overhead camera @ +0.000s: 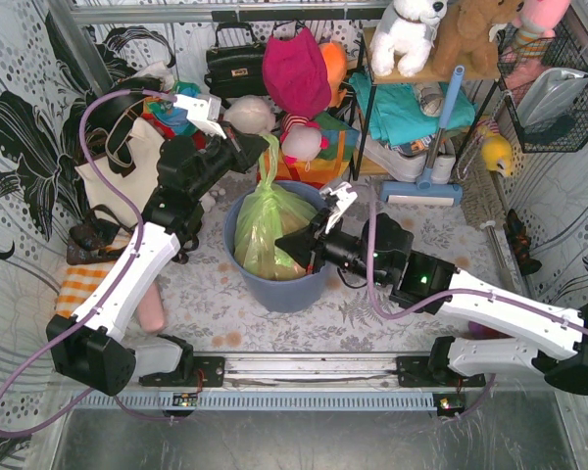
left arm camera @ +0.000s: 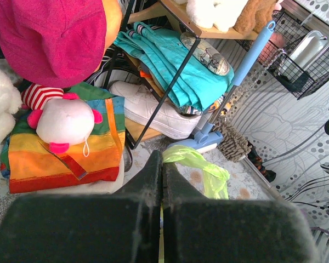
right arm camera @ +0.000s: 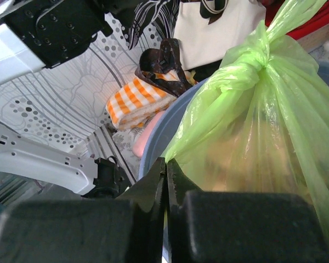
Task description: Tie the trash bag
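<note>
Right gripper (right arm camera: 165,164): my fingers are pressed together at the lower centre of the right wrist view. Their tips touch the bag's lower left edge. I judge that some film is nipped between them.
Why it sits there: I judge it grips the bag's other loose end, to pull the knot tight against the left gripper.
Bin (overhead camera: 284,289): blue-grey and round, at the centre of the top view. It props the bag upright, so the neck stands free above the rim.
Trash bag (right arm camera: 263,137): it stands inside the bin, with tan paper showing through. Its neck is gathered into a tight bunch (right arm camera: 252,71) at the upper right of the right wrist view.
Left gripper (left arm camera: 162,160): my fingers are together, clamped on the bag's handle. A green strip (left arm camera: 200,167) comes out just right of the tips.
Why it is raised: in the top view it hangs above the bin, pulling the handle upward, which I judge keeps the neck taut for tightening.
Progress: the bunch looks like a knot formed or nearly so, but I cannot tell how snug it is.
Behind: the cream tote (overhead camera: 113,171) at the left and a cluttered shelf (left arm camera: 208,33) play no part.
</note>
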{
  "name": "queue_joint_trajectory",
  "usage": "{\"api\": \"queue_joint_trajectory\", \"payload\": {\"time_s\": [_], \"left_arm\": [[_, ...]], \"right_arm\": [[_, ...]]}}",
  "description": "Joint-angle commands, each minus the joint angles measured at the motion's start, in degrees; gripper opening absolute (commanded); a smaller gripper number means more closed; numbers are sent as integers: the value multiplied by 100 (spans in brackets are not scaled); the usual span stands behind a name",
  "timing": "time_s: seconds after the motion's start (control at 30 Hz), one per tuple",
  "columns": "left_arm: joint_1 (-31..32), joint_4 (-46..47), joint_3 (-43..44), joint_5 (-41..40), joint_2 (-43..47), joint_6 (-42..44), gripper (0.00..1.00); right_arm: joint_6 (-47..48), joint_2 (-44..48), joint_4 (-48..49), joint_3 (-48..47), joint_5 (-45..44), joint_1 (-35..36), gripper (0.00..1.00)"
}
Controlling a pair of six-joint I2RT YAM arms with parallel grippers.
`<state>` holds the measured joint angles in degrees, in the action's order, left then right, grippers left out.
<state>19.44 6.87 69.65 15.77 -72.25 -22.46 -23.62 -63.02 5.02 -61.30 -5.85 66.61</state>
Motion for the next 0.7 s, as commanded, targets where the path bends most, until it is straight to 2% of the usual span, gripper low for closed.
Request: {"api": "queue_joint_trajectory", "payload": {"time_s": [0.0, 0.17, 0.33, 0.43, 0.53, 0.67], "left_arm": [[-39, 354, -4, 54, 79, -22, 0], [-45, 362, 45, 28, 17, -3, 0], [-39, 214, 566, -148, -351, 170, 0], [-39, -17, 1046, -181, -682, 283, 0], [-44, 23, 1187, -240, -900, 283, 0], [-41, 80, 1021, -249, -1084, 228, 0]], "right_arm": [[-112, 193, 529, 196, 18, -5, 0], [-131, 257, 1550, 494, 964, -75, 0], [-360, 59, 2352, 224, 2689, -250, 0], [-583, -107, 2515, -122, 3680, -248, 0], [-834, -158, 2627, -152, 4109, -245, 0], [-887, -106, 2412, 252, 3975, -246, 0]]}}
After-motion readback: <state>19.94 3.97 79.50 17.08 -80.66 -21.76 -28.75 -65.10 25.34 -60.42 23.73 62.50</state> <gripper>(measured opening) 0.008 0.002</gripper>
